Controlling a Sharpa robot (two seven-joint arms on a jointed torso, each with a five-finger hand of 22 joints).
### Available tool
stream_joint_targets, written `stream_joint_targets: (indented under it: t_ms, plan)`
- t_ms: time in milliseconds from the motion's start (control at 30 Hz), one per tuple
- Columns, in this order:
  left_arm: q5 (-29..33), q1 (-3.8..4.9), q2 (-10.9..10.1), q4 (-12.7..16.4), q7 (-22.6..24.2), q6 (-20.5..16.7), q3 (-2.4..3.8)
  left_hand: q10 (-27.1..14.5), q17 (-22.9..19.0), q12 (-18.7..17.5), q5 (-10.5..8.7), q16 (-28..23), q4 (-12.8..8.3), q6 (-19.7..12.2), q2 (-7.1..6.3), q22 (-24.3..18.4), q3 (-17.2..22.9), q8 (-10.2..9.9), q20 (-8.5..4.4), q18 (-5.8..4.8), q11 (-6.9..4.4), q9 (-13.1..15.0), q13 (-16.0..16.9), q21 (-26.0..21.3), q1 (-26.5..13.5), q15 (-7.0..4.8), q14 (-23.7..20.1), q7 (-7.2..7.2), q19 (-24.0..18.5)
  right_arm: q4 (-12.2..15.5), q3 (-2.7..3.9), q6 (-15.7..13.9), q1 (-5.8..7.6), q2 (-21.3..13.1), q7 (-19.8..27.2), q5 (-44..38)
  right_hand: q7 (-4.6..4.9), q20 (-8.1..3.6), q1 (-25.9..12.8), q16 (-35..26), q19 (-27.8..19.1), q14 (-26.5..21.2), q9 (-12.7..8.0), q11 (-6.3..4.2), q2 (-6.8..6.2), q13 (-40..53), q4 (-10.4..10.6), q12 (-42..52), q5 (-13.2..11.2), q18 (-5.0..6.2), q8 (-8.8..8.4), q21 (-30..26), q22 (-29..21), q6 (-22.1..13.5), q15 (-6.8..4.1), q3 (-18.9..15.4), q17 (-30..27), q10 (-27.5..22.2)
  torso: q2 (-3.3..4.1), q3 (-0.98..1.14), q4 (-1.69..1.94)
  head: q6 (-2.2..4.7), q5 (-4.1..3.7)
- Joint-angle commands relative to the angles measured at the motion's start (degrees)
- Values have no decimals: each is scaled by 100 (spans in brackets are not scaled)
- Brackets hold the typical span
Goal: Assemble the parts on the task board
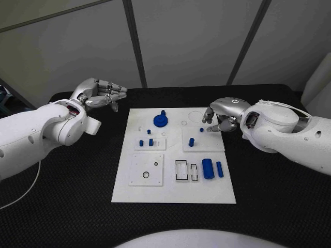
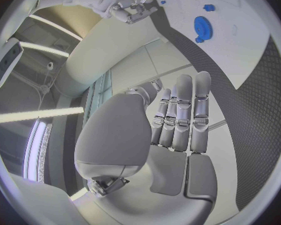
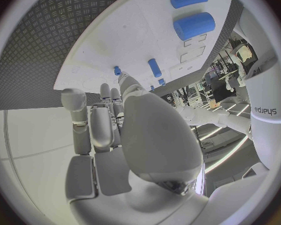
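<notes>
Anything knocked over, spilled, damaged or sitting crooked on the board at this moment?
Nothing stands out. The task board lies square on the table, the blue gear sits near its far edge, and the two blue cylinders lie side by side on it. Both the left hand and the right hand hold nothing.

**Both hands raised, holding nothing**

The left arm reaches in with its hand (image 1: 100,95) lifted, fingers loosely curled but apart, nothing in them. The right arm bends inward; its hand (image 1: 224,117) points fingers down and apart, nothing held. Left wrist view shows straight, side-by-side fingers (image 2: 184,115).
</notes>
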Motion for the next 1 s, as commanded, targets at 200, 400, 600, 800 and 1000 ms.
stream_joint_targets:
  t_ms: [200,400,600,800,1000]
  plan:
    - [1559,9,7,70,718,-111,6,-94,-90,47,-25,-105,-5,-32,44,-51,-3,9,17,153,13,-6,-4,-83,7,9,-37,25,-61,-61,-17,140,-49,173,-210,-562,36,25,45,30,46,223,2,10,-37,-167,-29,-83,26,-10,-72,32,36,4,23,167,42,99,4,2,3,7,43]
    - [1747,10,28,57,809,-164,6,-111,-110,59,-25,-124,-11,-41,52,-62,-4,10,19,152,17,-6,-5,-100,10,12,-44,28,-67,-132,-21,121,-87,282,-196,-575,97,36,61,81,74,236,0,41,-48,-311,-50,-149,7,-21,-132,74,90,-6,45,333,99,163,7,-1,2,-2,64]
    - [1794,10,68,39,816,-144,6,-115,-117,64,-25,-130,-12,-42,56,-66,-5,11,20,152,18,-6,-5,-105,10,14,-46,29,-69,-294,-22,159,-99,402,-149,-572,122,48,83,118,95,246,8,54,-43,-405,-80,-178,5,-25,-146,112,134,39,55,495,136,227,6,-3,0,-13,68]
    - [1805,11,119,21,800,-122,6,-120,-126,70,-25,-137,-13,-42,62,-71,-6,13,21,152,19,-5,-4,-113,9,15,-49,30,-73,-391,-22,251,-104,505,-84,-553,98,40,104,171,152,261,26,26,-46,-493,-149,-185,26,-40,-121,202,247,175,35,702,187,384,8,1,-3,-34,84]
    - [1807,12,129,23,783,-129,6,-120,-127,71,-25,-138,-13,-42,62,-72,-6,14,22,152,19,-5,-4,-114,9,16,-50,30,-73,-421,-22,332,-109,545,-61,-536,59,8,70,171,159,258,44,-29,-67,-518,-221,-147,27,-42,-75,237,286,326,-3,838,175,591,6,1,-3,-67,74]
